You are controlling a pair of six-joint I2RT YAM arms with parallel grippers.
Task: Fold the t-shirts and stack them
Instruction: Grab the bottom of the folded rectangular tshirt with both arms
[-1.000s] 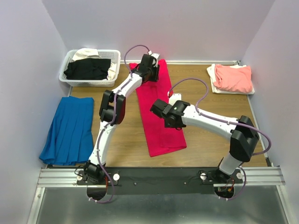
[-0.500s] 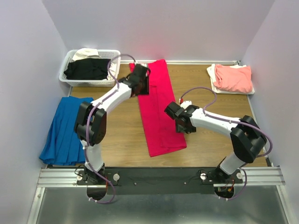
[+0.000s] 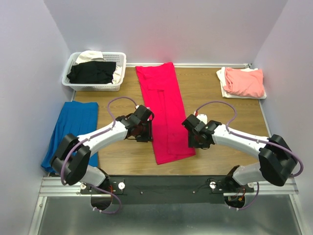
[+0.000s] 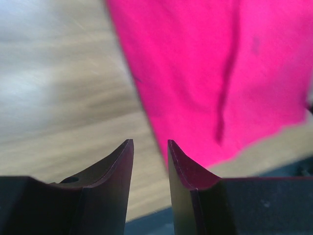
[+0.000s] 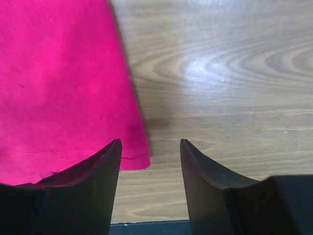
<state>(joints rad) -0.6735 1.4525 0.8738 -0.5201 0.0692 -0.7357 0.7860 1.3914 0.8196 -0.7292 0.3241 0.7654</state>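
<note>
1. Both the left claw (image 4: 150, 142) and the right claw (image 5: 150, 141) hover low over the wooden surface (image 3: 215, 105), 1 at each long edge of the crimson t-shirt (image 3: 164, 112), close to its near end.
2. That crimson t-shirt lies flat as a long narrow strip in the middle of the surface, running from the far wall toward the arms.
3. We see the left claw's fingers parted by a narrow gap, holding nothing, just beside the strip's left edge.
4. We see the right claw spread wider, also empty, its fingertips on either side of the strip's right edge by the near corner.
5. We judge the cloth soft, light and limp. It should sag, and its layers may slip apart unless pinched together, so the 2 near corners look like the best holds.
6. At far right, a salmon-pink t-shirt (image 3: 243, 81) rests folded on a white t-shirt (image 3: 221, 83). At far left, a black t-shirt (image 3: 93, 73) fills the basket (image 3: 93, 87).
</note>
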